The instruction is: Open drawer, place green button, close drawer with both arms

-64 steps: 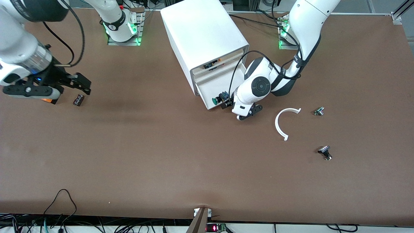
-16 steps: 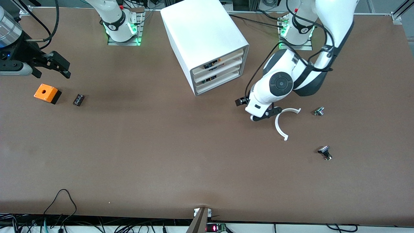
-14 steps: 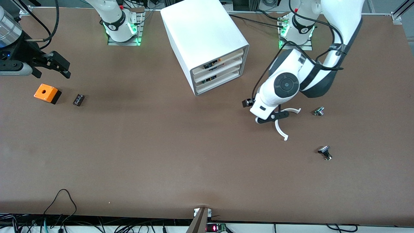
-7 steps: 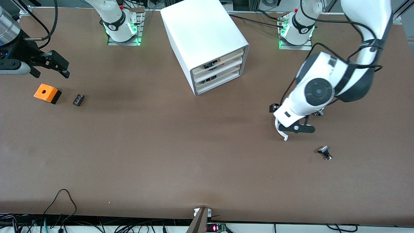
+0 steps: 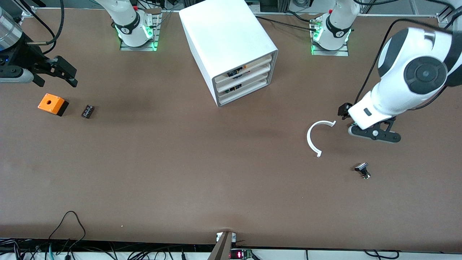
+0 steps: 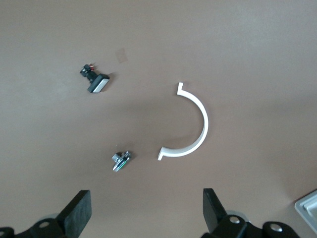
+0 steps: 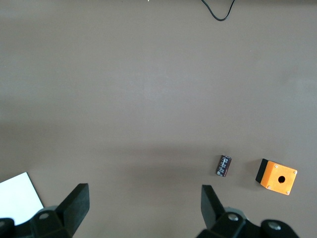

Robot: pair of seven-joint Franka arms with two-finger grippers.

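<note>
Toward the left arm's end of the tabletop (image 5: 231, 180), the left claw (image 5: 373, 133) is held over bare surface, spread wide, grasping and touching nothing; a white curved strip (image 5: 314, 136), a small metal fitting (image 6: 120, 161) and a flat-capped black-and-silver piece (image 5: 362, 169) are seen beneath or near it. Right claw (image 5: 54, 74): spread wide, empty, waiting above an orange box (image 5: 52, 104) and a small dark cylinder (image 5: 87, 111). Cabinet (image 5: 231, 50): all tiers flush; the drawer (image 5: 242, 86) is judged closed. Button: not visible on the tabletop, presumably inside the drawer. Risks noted: a descending left claw could knock the loose strip or fitting; a drawer left slightly proud would go unnoticed.
</note>
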